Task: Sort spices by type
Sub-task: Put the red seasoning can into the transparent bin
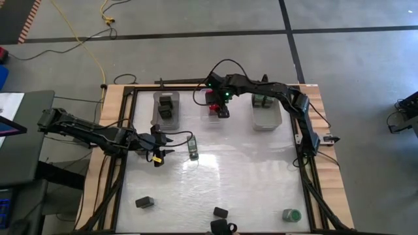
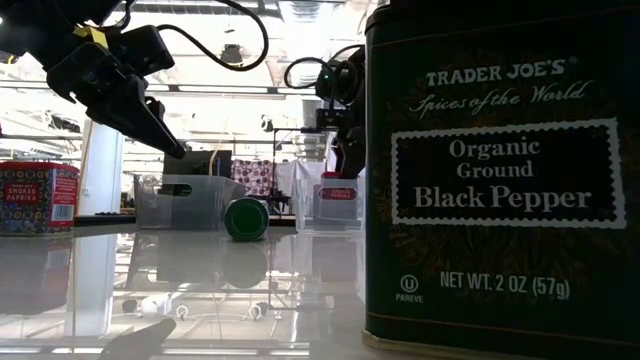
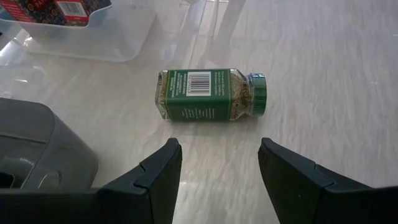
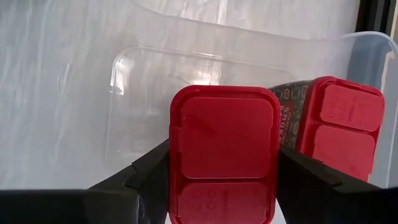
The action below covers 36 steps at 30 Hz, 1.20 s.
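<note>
Lying sideways, green-lidded jar (image 3: 211, 95), before left claw (image 3: 219, 163)

- The glossy white tabletop (image 1: 215, 183) is evenly and brightly lit from above; a pale patch of glare lies across its middle in the high view.
- In the low view, the bright room behind is washed out, and the dark green rectangular pepper tin (image 2: 500, 170) close to the lens shows crisp lettering.
- The tabletop mirrors the green-lidded glass jar (image 2: 246, 218) lying on its side.
- In the left wrist view, soft streaks of reflected light cross the surface beside the same jar (image 3: 208, 94).
- In the right wrist view, pale glints of light show on the floor of the clear plastic bin (image 4: 143, 93).
</note>
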{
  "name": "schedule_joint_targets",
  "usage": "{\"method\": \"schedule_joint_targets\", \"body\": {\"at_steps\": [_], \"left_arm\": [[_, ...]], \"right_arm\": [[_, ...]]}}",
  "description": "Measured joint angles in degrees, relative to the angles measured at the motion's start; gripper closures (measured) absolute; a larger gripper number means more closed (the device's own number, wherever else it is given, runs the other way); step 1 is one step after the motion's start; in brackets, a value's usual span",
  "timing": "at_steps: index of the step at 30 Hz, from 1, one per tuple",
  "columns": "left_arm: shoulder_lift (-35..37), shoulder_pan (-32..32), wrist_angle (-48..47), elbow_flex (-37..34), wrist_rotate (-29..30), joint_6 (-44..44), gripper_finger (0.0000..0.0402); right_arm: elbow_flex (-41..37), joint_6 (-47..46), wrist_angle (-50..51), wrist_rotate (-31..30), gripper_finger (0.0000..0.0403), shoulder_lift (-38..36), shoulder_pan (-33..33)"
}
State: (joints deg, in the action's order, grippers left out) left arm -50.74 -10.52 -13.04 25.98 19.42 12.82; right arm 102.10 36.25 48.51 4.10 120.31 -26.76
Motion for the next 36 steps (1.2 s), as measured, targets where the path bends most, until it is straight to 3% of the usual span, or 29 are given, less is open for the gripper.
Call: {"method": "schedule_joint_targets", "body": {"at_steps": [18, 28, 36], "left_arm": [[0.0, 0.0, 0.0, 0.0, 0.0, 0.0, 0.0198], [0.0, 0.0, 0.0, 0.0, 0.0, 0.0, 0.0198], [0.0, 0.0, 0.0, 0.0, 0.0, -0.1, 0.0198]], "right_arm": [[0.0, 0.2, -0.6, 0.0, 0.0141, 0.0, 0.0], [0.0, 0.2, -0.9, 0.0, 0.0095, 0.0, 0.0], [3.1, -4.1, 4.3, -5.8, 0.0088, -3.1, 0.0]]}}
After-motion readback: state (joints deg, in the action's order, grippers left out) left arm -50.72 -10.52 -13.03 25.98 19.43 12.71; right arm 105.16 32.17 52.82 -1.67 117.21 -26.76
